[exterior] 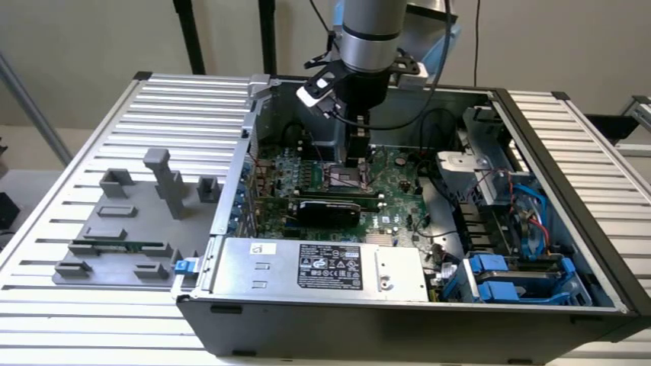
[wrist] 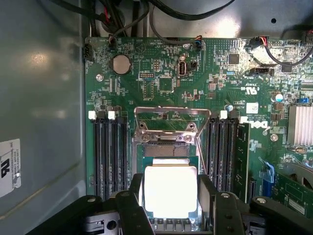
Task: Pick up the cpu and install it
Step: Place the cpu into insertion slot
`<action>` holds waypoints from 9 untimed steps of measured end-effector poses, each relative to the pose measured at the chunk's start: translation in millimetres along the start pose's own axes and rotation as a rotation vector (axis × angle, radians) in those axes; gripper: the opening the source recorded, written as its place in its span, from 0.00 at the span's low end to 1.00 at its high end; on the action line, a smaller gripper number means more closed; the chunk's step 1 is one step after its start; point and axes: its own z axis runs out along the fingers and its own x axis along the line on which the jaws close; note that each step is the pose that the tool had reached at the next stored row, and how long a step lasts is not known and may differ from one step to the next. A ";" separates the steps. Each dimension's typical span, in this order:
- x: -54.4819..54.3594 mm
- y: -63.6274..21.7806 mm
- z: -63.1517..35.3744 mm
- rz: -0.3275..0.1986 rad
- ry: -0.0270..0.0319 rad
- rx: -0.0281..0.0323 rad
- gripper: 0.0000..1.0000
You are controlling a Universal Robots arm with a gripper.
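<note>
The fingers (wrist: 133,198), 2 black pads, are closed on opposite edges of the small flat square cpu with a bright silver metal top and pale rim (wrist: 170,191). They hold it low over the dark socket (wrist: 166,149) of the green motherboard (wrist: 161,73), beside the raised silver metal load frame (wrist: 171,120). In the exterior view the silver-grey robot arm (exterior: 364,34) reaches straight down into the open grey computer case (exterior: 549,229).

Doing this step well, I judge, means keeping the chip level and square to the socket, its 4 sides parallel to the socket walls. It should go straight down with no sliding, since the contacts beneath look delicate.

Glare washes out the chip's top, so any corner mark is unreadable. The fingers cover the near part of the socket, and whether the chip already touches it cannot be told.
</note>
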 end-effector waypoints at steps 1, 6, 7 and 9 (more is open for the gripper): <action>0.0 0.0 1.8 0.000 -0.0009 0.0000 0.55; 0.2 0.1 9.4 -0.003 -0.0043 -0.0007 0.55; 0.2 0.1 11.1 -0.003 -0.0046 -0.0011 0.55; 0.2 0.0 14.7 -0.003 -0.0046 -0.0035 0.55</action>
